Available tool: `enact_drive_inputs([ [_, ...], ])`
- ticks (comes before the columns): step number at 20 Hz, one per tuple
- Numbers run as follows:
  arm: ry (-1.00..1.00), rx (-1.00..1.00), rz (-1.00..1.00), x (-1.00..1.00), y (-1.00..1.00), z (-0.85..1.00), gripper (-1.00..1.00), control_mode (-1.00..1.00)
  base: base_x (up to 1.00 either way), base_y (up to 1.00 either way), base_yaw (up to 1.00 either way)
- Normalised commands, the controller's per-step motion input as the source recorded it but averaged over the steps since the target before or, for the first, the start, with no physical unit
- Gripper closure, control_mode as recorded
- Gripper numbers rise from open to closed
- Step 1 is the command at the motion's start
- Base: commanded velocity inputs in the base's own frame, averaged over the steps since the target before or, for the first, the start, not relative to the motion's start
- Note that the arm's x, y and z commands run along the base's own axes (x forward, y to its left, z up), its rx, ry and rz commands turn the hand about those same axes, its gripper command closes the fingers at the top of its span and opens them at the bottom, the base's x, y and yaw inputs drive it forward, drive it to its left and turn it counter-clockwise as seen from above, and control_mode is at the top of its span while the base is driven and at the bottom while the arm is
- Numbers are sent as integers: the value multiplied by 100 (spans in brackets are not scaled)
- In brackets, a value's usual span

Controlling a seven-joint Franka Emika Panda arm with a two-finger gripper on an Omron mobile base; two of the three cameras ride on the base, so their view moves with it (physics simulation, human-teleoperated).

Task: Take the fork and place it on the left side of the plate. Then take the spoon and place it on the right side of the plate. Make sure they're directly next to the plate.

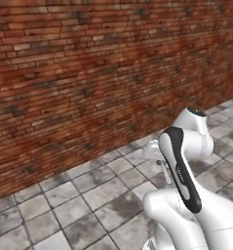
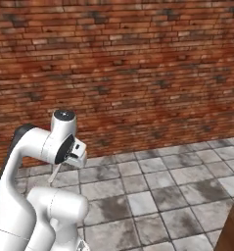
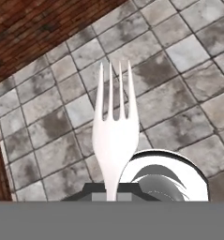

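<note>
fork (image 3: 114, 136): tines outward, over tiled floor (image 3: 179, 98) | hand (image 3: 112, 190): clenched on fork handle

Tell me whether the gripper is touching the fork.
Touching. In the hand view the fork rises straight out of the shut gripper, its handle pinched at the base with no gap.

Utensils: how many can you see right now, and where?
1. The fork is clamped by its handle in the shut gripper, tines pointing away over the tiled floor. The spoon may be elsewhere.
</note>
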Motion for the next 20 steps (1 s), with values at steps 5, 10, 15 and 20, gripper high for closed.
enact_drive_inputs([
  [5, 0, 0, 0, 0, 0, 0, 100, 100, 58, 0, -52],
  [10, 0, 0, 0, 0, 0, 0, 100, 100, 37, 0, -52],
  [15, 0, 0, 0, 0, 0, 0, 100, 100, 26, 0, -52],
  [20, 0, 0, 0, 0, 0, 0, 100, 100, 28, 0, -49],
])
